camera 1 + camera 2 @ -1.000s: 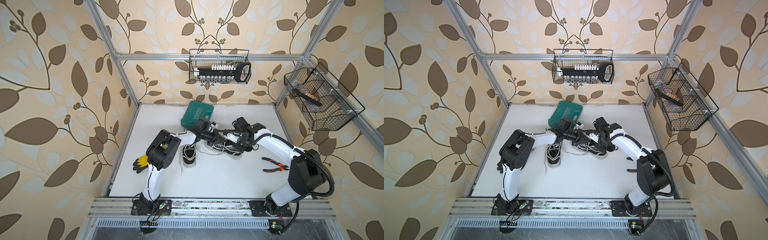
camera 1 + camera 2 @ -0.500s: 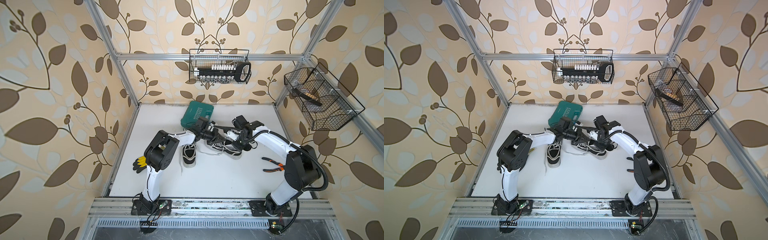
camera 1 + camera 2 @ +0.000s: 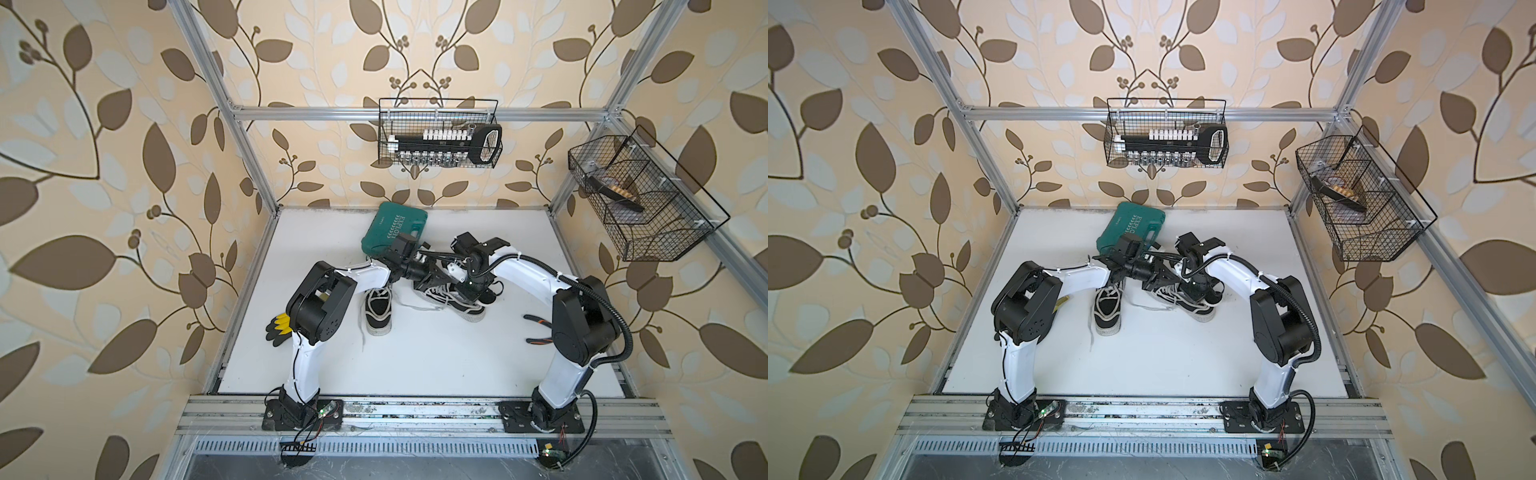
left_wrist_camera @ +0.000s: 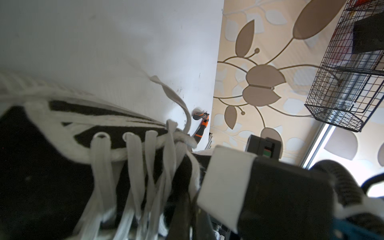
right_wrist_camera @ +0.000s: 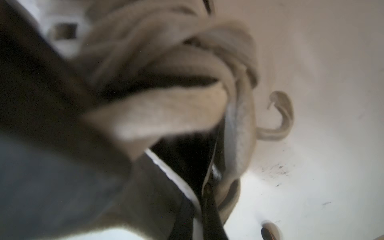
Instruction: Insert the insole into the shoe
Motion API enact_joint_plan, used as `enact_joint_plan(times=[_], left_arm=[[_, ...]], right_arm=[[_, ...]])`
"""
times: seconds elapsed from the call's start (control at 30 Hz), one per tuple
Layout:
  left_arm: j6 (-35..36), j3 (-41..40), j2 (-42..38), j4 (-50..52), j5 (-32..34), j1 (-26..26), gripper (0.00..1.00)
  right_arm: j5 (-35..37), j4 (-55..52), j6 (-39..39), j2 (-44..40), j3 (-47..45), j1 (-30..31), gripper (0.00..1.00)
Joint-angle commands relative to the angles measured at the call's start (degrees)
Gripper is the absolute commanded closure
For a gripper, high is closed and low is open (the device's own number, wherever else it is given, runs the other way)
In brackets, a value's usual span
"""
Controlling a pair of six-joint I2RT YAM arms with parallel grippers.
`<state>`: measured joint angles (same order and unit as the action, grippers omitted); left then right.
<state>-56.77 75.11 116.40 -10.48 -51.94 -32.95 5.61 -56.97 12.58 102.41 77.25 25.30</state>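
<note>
The left gripper and right gripper, jaws pinched closed, meet over the shoe just beside the green case. The insole is partly visible, its dark end sticking out of the shoe. Loose laces could snag a jaw and drag the shoe against the case.

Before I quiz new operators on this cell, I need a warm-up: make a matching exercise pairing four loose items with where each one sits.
Items
1. green case
2. pliers
3. gloves
4. socket set

Places
A. in the wire basket on the back wall
B. at the left edge of the table
C. at the rear of the table
D. on the right side of the table

Pairs: 1-C, 2-D, 3-B, 4-A
</note>
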Motion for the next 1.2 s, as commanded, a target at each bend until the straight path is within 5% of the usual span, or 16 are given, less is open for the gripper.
enact_joint_plan(times=[0.0,0.33,0.57,0.73,0.9,1.03,1.17], left_arm=[[2.02,1.59,-3.40,-0.68,-1.14,0.52,1.00],[-0.19,0.14,-2.80,-3.89,-1.32,0.48,1.00],[-2.15,-1.44,-2.54,-7.35,-1.58,0.43,1.00],[-6.07,-2.65,-1.91,-12.42,-1.76,0.56,1.00],[-7.08,-4.33,-1.10,-13.53,-1.45,0.61,1.00],[-5.98,-5.26,-2.38,-12.24,-0.79,0.74,1.00],[-4.58,-4.38,-2.55,-10.11,-0.57,0.78,1.00]], right_arm=[[2.83,-4.32,-1.92,-4.63,-2.80,0.17,1.00],[-3.27,0.22,-4.63,-6.28,-2.24,0.97,1.00],[3.53,3.76,-7.92,-2.99,-2.95,2.06,1.00],[-5.22,11.26,-6.85,-9.03,-8.24,1.98,1.00],[-8.36,17.29,-7.31,-5.30,-7.61,1.82,1.00],[-9.86,10.52,-7.92,-5.30,-4.51,1.61,0.55],[-9.73,8.45,-8.27,-11.17,-7.05,1.12,0.35]])
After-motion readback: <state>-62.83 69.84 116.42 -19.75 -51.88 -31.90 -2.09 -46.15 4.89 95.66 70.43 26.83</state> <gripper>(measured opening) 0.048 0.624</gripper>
